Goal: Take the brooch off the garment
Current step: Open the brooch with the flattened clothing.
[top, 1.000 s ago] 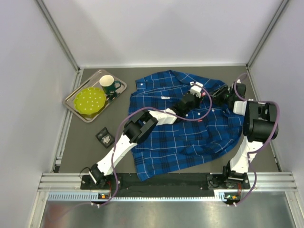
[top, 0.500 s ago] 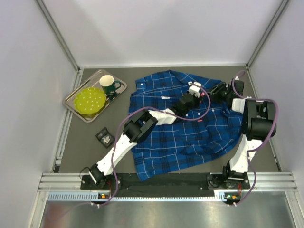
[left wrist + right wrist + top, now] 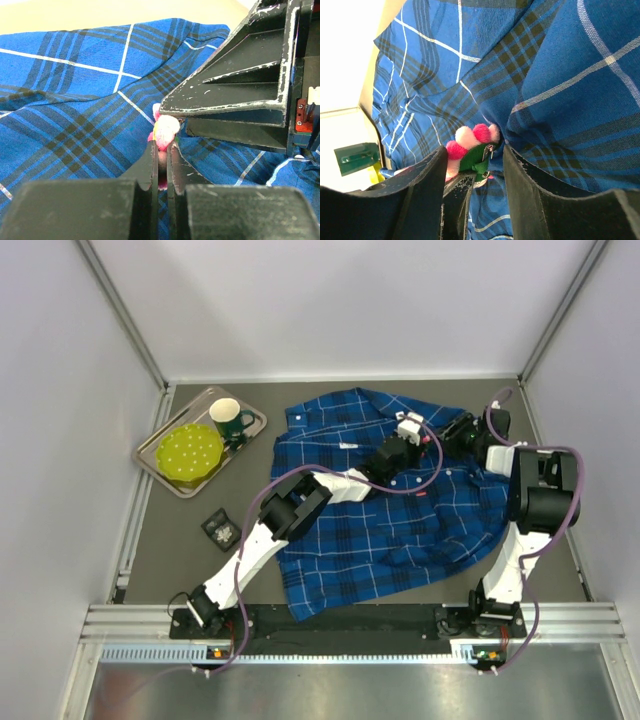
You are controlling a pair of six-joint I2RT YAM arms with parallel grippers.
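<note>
White panels wall in a dark grey counter (image 3: 170, 570). On the far right part of the garment (image 3: 380, 540), where the two arms meet, sits the brooch (image 3: 164, 131). It is a small cluster of fuzzy balls, hot pink and pale white-pink, with a green piece and a bit of metal pin under them. In the right wrist view the balls form a short row slanting from lower left to upper right; which end is its head I cannot tell.

The left end effector (image 3: 162, 150) is pressed together, pinching the brooch at its tips, with pink showing in the slit between the fingers. The right end effector (image 3: 474, 150) is spread, one finger on each side of the brooch. Blue cloth is bunched against its right finger.

The garment is a blue and navy plaid shirt with thin white lines. It lies flat but rumpled, its long axis running left to right, collar toward the right and hem toward the left.

Well apart, at the far left, a metal tray (image 3: 150, 455) holds a yellow-green dotted plate (image 3: 190, 450) and a green mug (image 3: 230, 420). A small black box (image 3: 219, 528) lies on the counter between the tray and the shirt.
</note>
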